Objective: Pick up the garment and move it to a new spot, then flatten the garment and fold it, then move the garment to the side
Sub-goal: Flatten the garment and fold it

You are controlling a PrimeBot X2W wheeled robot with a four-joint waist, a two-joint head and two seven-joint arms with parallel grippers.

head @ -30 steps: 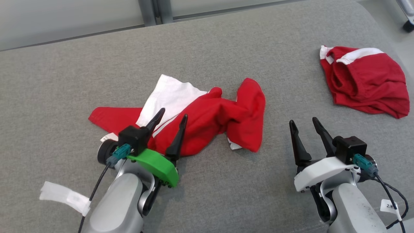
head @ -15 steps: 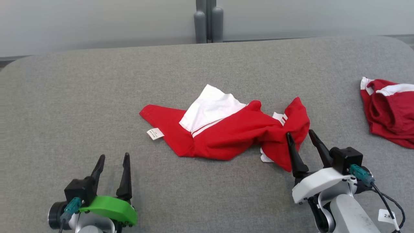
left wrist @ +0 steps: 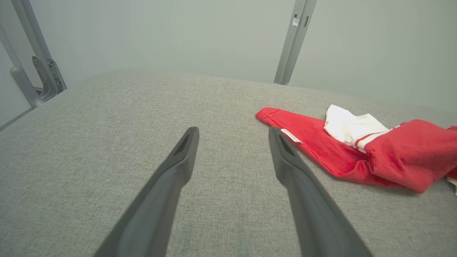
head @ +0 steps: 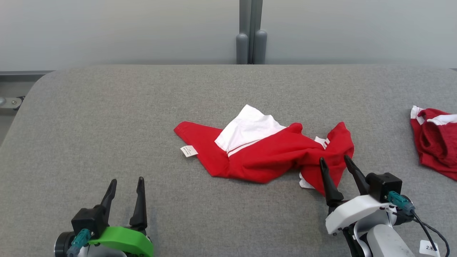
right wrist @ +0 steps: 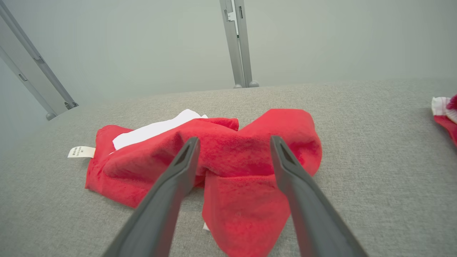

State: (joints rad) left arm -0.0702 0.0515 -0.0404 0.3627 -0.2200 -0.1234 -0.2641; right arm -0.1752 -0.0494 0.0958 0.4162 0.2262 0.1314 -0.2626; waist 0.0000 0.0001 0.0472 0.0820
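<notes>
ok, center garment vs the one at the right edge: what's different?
Center garment sprawls, showing a white panel and tag; right-edge garment is bunched and cropped. Center garment lies at the right gripper's open fingertips; right-edge garment lies apart from it. Both red with white trim.

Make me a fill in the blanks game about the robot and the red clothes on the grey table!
1. The crumpled garment in the middle of the grey table is red and ____.
2. The left gripper has a ____ cover behind its fingers.
3. The right gripper points at the crumpled garment with its jaws ____, holding nothing.
4. A second red garment lies near the table's ____ edge in the head view.

Missing words: white; green; open; right.
</notes>
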